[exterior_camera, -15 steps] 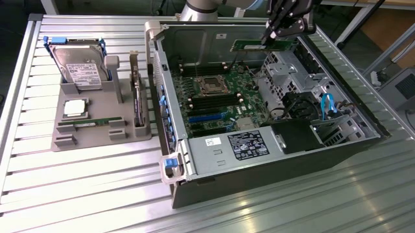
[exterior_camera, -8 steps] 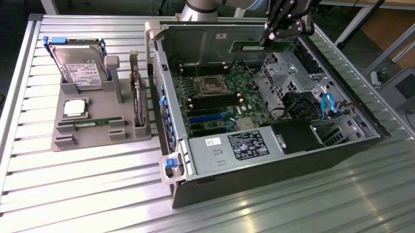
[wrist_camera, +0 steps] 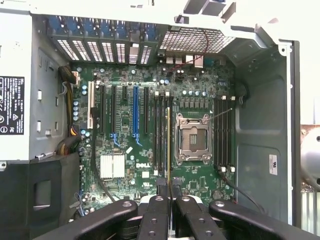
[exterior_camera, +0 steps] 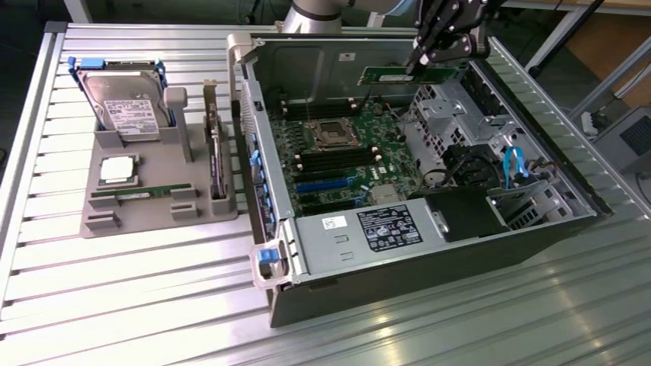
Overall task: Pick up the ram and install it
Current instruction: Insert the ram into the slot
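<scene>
Gripper [exterior_camera: 417, 66] is pinching the ram [exterior_camera: 400, 75] tight, holding it level over the motherboard, lengthwise along the memory slots [wrist_camera: 159, 135].

Bright light streaks glare across the table [exterior_camera: 407, 335]. Inside the case [exterior_camera: 305, 69] the board [wrist_camera: 195, 80] is evenly lit. In the wrist view, the case's rim washes out white.

Table [exterior_camera: 122, 305] was ribbed bare metal, brushed, glaring under light. Computer case [exterior_camera: 305, 69] looked grey sheet metal, matt. Motherboard [wrist_camera: 130, 147] was green lacquered board, faint gloss; ram [exterior_camera: 392, 75] same green board. Tray [exterior_camera: 152, 217] looked grey matt plastic. Hard drive [exterior_camera: 120, 95] had shiny metal lid, paper label. Gripper [wrist_camera: 169, 187] was black, smooth, semi-gloss.
</scene>
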{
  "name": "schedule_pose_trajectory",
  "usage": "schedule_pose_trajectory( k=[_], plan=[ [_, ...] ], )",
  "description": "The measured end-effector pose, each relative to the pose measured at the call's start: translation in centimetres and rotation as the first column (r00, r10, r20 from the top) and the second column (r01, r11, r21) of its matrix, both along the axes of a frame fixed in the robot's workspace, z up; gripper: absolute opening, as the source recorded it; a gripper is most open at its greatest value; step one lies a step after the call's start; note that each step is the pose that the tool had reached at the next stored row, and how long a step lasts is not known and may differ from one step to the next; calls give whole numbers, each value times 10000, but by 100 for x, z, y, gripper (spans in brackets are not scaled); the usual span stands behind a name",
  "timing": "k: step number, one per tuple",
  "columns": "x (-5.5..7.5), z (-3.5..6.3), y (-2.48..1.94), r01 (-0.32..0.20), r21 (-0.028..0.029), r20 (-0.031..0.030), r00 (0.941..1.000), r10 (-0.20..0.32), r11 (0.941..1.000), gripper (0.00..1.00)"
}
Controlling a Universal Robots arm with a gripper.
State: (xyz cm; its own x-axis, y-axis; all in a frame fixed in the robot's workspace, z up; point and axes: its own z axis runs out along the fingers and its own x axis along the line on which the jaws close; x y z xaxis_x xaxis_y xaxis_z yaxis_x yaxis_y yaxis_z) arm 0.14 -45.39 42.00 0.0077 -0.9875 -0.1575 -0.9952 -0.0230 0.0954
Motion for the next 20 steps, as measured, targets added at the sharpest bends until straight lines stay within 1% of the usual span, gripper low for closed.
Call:
schedule_pose_trajectory(
  k=[20],
  plan=[
    [0,-161,0,1,0,-4,10000,-1,10000,12]
  ],
)
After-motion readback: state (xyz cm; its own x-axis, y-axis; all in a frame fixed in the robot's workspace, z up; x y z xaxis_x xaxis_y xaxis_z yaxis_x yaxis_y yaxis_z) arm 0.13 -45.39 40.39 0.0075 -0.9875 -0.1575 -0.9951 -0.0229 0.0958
